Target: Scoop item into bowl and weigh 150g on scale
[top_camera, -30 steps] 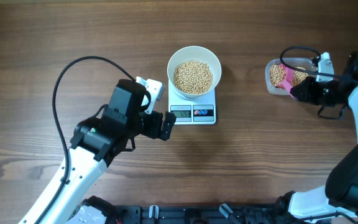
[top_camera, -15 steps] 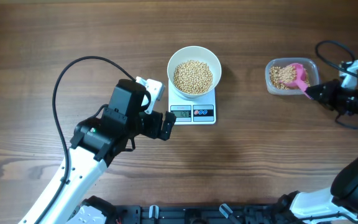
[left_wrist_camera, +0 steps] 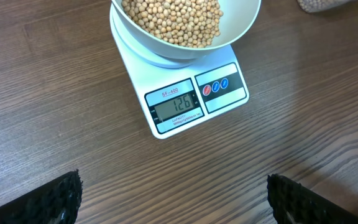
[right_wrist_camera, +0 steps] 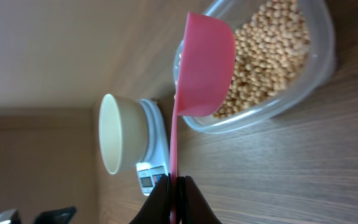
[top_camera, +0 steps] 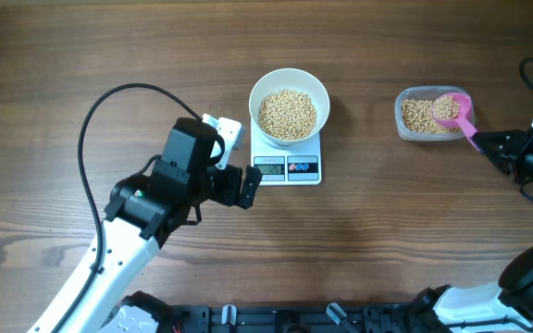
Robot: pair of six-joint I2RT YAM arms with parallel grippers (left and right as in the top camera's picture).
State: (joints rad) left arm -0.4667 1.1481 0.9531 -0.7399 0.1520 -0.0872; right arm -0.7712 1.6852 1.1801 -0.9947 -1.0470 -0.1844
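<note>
Beans (top_camera: 287, 113) sit in bowl (top_camera: 289, 80) on scale (top_camera: 288, 168), reading 126 (short of target); right fingers (right_wrist_camera: 156, 205) pinch loaded scoop (top_camera: 452, 108) over tub (top_camera: 410, 118); left fingers (left_wrist_camera: 55, 199) spread, idle; so more scooping to go

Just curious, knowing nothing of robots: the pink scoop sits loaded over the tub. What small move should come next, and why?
Probably carry the scoop, clamped in the right gripper, leftward over the bowl and tip it gently. It holds beans, and the scale reads under 150.
</note>
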